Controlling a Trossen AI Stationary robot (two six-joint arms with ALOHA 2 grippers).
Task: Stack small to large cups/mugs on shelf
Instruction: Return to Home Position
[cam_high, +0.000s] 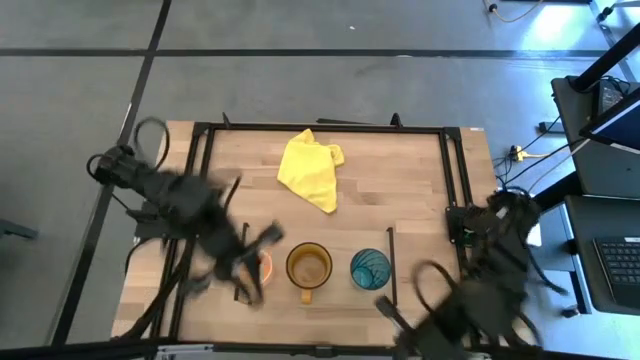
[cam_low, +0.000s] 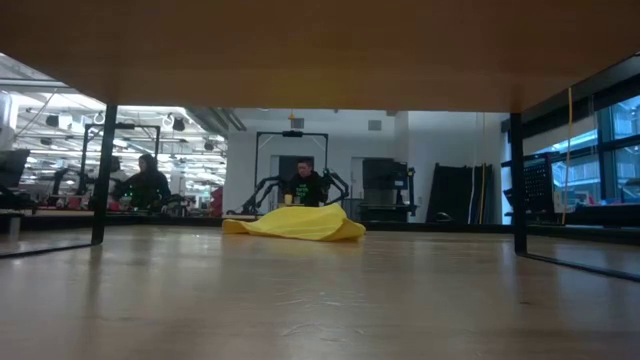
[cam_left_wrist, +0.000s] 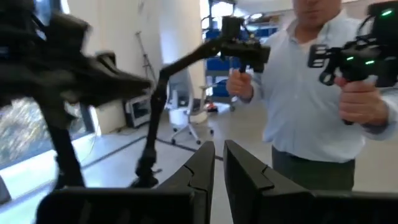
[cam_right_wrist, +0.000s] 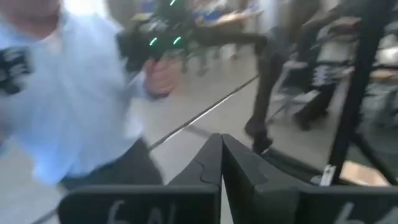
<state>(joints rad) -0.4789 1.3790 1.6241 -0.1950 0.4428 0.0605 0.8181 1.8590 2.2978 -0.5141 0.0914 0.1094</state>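
You have three cups in a row: orange mug (cam_high: 263, 266), amber mug (cam_high: 308, 266), teal tumbler (cam_high: 370, 268). Left gripper (cam_left_wrist: 218, 163) fingers narrowly apart; right gripper (cam_right_wrist: 221, 163) closed, empty.

High view: overhead, straight down, takes in the whole bench (cam_high: 400, 190) plus surrounding floor. Low view: near bench-top level under a wooden board, facing level across the surface into the room; yellow cloth (cam_low: 296, 223) sits mid-distance, and it also shows in the high view, so the two views share it. Left wrist view: faces outward, off the bench, to a person in a pale shirt (cam_left_wrist: 311, 106) close by. Right wrist view: also faces outward, same person (cam_right_wrist: 68, 118).
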